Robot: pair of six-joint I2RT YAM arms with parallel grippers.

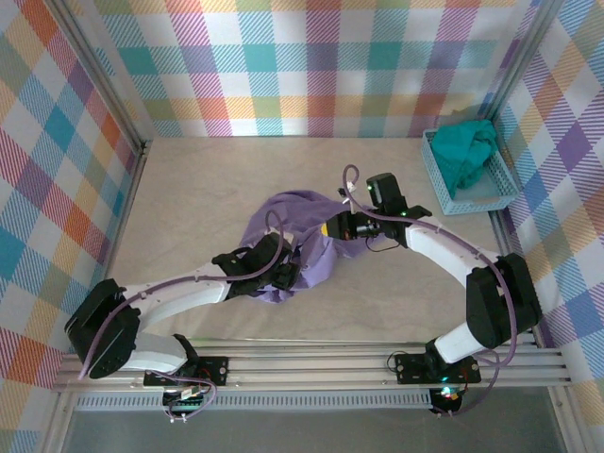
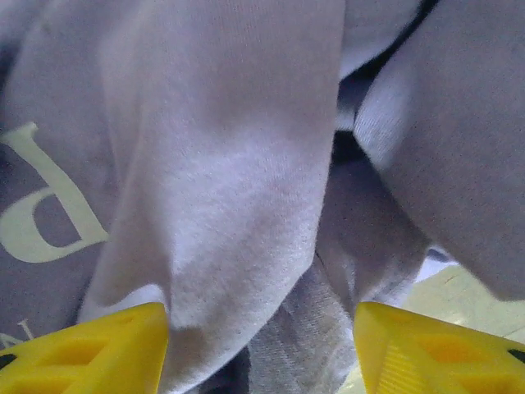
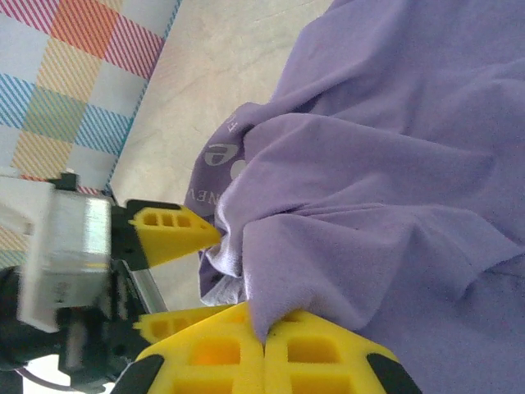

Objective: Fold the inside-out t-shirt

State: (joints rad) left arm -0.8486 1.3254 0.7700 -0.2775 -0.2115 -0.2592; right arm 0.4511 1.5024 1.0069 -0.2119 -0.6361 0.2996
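Observation:
The inside-out t-shirt lies bunched in a lavender heap at the table's middle, with pale printed letters showing through the cloth. My left gripper is at the heap's near edge. In the left wrist view its yellow fingers stand apart, open, with folds of the t-shirt hanging between them. My right gripper is at the heap's right side. In the right wrist view the right gripper is shut on a pinched fold of the t-shirt. The open left gripper shows just beside it.
A light blue basket stands at the back right with a teal-green garment in it. Checked walls close in the left, back and right of the beige table. The arms' rail runs along the near edge.

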